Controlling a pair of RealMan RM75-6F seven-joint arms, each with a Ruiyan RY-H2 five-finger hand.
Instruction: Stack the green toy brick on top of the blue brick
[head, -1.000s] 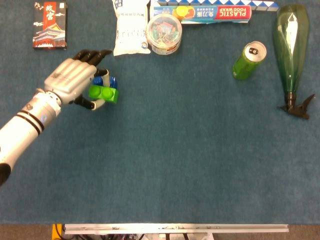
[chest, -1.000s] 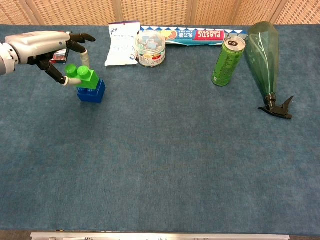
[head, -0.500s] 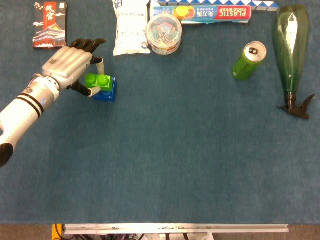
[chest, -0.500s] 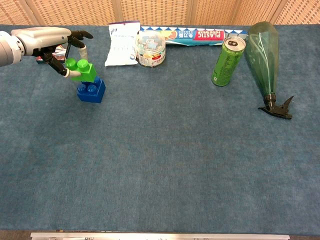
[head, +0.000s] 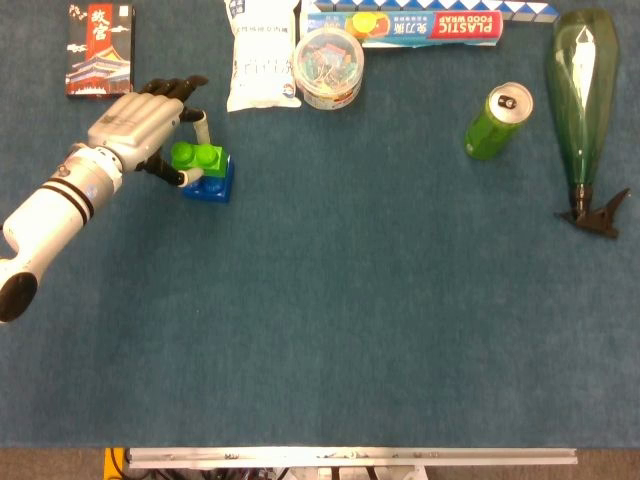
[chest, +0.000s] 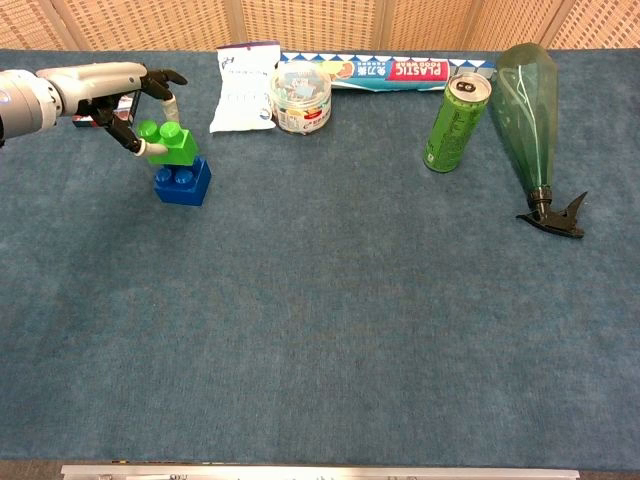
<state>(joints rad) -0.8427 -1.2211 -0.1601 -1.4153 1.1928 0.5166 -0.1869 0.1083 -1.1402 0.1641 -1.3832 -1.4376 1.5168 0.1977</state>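
A green toy brick (head: 199, 158) (chest: 168, 143) is pinched in my left hand (head: 142, 118) (chest: 110, 88) at the table's far left. It hangs tilted just above a blue brick (head: 210, 186) (chest: 183, 181) that rests on the blue cloth; whether the two touch I cannot tell. The green brick sits a little left of the blue one's centre. My right hand is in neither view.
Along the far edge lie a red and black box (head: 99, 48), a white packet (head: 262, 52), a clear tub of clips (head: 329, 67) and a food wrap box (head: 430, 24). A green can (head: 497, 122) stands and a green spray bottle (head: 585, 100) lies at the right.
My left hand has shifted the green brick a little and brought it lower over the blue brick. The blue brick has stayed in place.
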